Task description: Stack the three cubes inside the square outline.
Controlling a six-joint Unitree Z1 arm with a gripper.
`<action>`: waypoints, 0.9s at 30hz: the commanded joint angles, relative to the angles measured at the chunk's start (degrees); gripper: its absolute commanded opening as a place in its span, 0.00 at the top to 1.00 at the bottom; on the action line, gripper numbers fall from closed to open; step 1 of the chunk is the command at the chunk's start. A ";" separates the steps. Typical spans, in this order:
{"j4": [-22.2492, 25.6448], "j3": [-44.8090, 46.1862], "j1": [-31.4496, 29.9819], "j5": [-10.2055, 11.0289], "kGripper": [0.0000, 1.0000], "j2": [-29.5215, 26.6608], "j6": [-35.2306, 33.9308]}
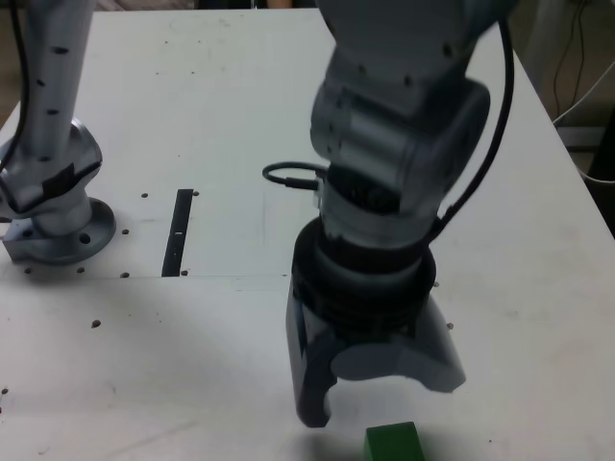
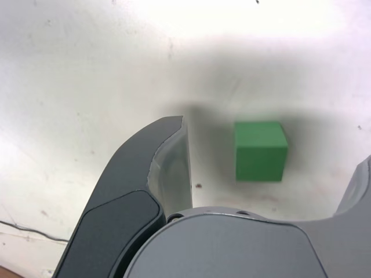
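A green cube [image 1: 394, 444] [image 2: 260, 150] rests on the white table at the bottom edge of the exterior view. My gripper [image 1: 380, 403] [image 2: 272, 145] points down over it, open wide. In the wrist view the cube lies in the gap between the two jaws, touching neither, with the dark finger [image 2: 168, 156] a little way off its side. Nothing is held. The square outline is out of view.
A straight thin black strip [image 1: 180, 230] lies on the table at the exterior view's left. Further left stands a grey arm base [image 1: 53, 230]. A black cable [image 1: 288, 175] loops behind my arm. The table's edge [image 1: 567, 163] runs along the exterior view's right.
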 commanded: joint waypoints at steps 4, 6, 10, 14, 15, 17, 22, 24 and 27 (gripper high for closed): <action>-0.93 -0.29 -0.04 -1.14 0.00 3.12 -0.41; -1.72 -0.69 -0.13 -1.44 0.00 4.31 -0.43; -3.83 -0.93 -0.47 -1.70 0.00 5.71 -0.43; -5.23 -1.08 -0.68 -1.63 0.00 6.32 -0.43; -5.37 -1.16 -0.69 -1.62 0.01 6.45 -0.49; -5.37 -1.57 -0.69 -1.61 0.04 6.75 -0.69; -4.87 -3.12 -0.69 -1.43 0.19 7.70 -1.27; -4.66 -3.34 -0.69 -1.19 0.27 7.82 -1.46; -4.49 -3.44 -0.69 -0.67 0.41 7.92 -1.71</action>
